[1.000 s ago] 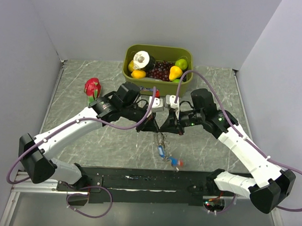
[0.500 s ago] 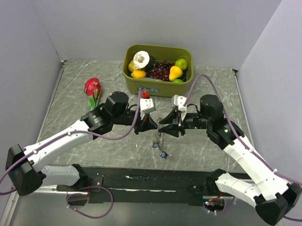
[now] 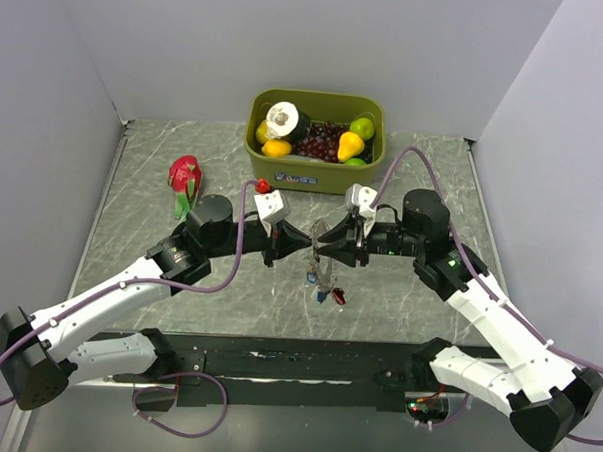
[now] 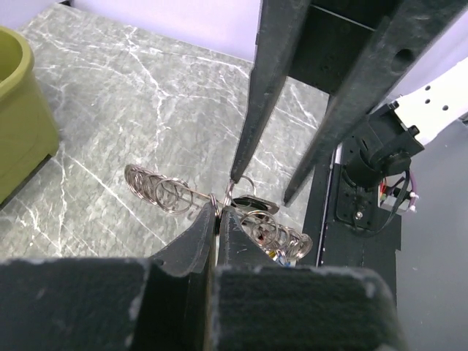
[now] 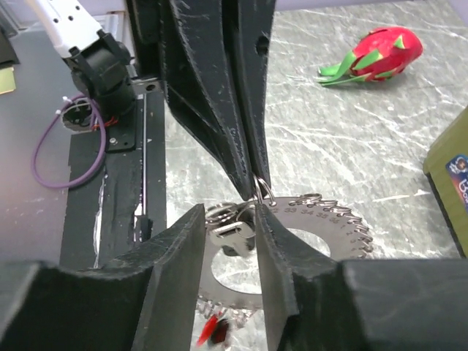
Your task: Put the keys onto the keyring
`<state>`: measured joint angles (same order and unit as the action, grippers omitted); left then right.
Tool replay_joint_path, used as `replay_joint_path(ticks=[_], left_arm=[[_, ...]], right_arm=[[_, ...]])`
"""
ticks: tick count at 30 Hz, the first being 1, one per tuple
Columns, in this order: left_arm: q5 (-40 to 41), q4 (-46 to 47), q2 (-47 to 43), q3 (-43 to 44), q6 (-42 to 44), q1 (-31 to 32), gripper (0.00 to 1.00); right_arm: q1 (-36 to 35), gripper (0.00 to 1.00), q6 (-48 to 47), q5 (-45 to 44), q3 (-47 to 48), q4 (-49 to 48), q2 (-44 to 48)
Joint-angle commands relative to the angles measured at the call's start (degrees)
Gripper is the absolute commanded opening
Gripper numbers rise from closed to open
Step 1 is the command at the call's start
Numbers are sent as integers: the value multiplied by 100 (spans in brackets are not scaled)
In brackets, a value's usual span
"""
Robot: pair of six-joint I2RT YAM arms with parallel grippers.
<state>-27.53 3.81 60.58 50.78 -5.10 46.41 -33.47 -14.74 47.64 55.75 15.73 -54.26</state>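
A grey marbled counter (image 3: 143,179) is being enclosed by pale walls (image 3: 289,45). A dragon fruit (image 3: 185,176) is lying near its left edge, and a green tub (image 3: 284,173) at the far edge. Above the middle, the keyring (image 4: 157,189) is being pinched by the left fingers (image 4: 191,245), with the keys (image 3: 326,295) dangling. Closing in on the keyring are the narrow right fingers (image 5: 183,248).

L gripper (image 3: 303,244) & R gripper (image 3: 323,249) are meeting almost tip to tip above mid table (image 3: 150,249), both arms reaching inward from the sides. Keyring (image 3: 319,231) is sitting btwn the two tips. Keys (image 3: 329,294) are dangling just below in a small bunch, w/ red & blue bits showing. Jaw gaps aren't showing clearly from up here. Green bin (image 3: 324,175) is sitting at the far edge, holding fruit (image 3: 351,145). Dragon fruit (image 3: 185,176) is lying to its left, near the L arm.
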Motion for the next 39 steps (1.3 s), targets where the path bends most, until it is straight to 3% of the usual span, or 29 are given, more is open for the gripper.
replay_joint_path(ticks=[1, 3, 8, 15, 20, 28, 33, 39], left_arm=[[37, 726, -213, 37, -149, 8, 1], [28, 761, -274, 19, -140, 8, 1], [186, 840, -371, -42, -184, -1, 1], [125, 884, -380, -51, -201, 8, 1], [46, 911, -345, -42, -219, 8, 1], [-59, 1200, -371, -165, -368, 8, 1], [80, 1262, -389, -297, -395, 8, 1], [519, 1350, -82, -578, -491, 8, 1]], right_arm=[[51, 33, 59, -44, 15, -175, -85], [60, 24, 33, -9, 24, -149, -120], [87, 17, 51, -53, -11, -149, -216], [104, 15, 130, 79, -134, -324, -322], [104, 6, 156, 149, -169, -430, -366], [113, 3, 209, 448, -257, -615, -436], [113, 10, 252, 265, -353, -596, -410], [122, 46, 726, -718, -924, -1158, 292]])
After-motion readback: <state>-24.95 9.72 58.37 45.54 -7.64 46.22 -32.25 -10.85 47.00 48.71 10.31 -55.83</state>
